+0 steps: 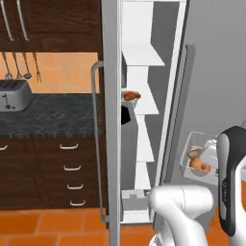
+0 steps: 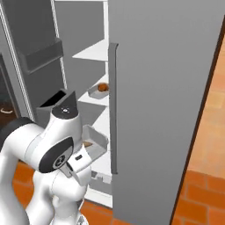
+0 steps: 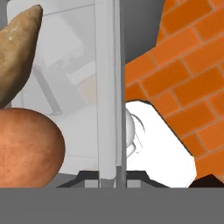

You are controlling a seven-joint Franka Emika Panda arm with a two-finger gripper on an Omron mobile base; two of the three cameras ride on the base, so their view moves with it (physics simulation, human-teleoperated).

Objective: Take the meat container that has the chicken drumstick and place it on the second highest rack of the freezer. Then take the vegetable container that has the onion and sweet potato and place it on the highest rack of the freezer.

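The freezer (image 1: 144, 57) stands open, showing its white shelves. The meat container (image 1: 130, 96) (image 2: 99, 90) with the chicken drumstick (image 2: 103, 87) rests on the second shelf from the top. Lower and outside the shelves, the vegetable container (image 1: 196, 161) (image 2: 95, 139) hangs in the air. My gripper (image 3: 110, 179) is shut on its side wall (image 3: 109, 87). In the hand view the onion (image 3: 26, 148) and sweet potato (image 3: 17, 57) lie just left of that wall, and both also show in the tray in the left base view, the onion (image 1: 199, 164) and the sweet potato (image 1: 193, 153).
The open freezer door (image 1: 111, 120) with its bar handle (image 1: 96, 139) stands edge-on at the left, and its dark bins (image 2: 44, 52) face inward. A closed grey door (image 2: 162, 88) is on the right. A toaster (image 1: 13, 95) sits on the dark counter.
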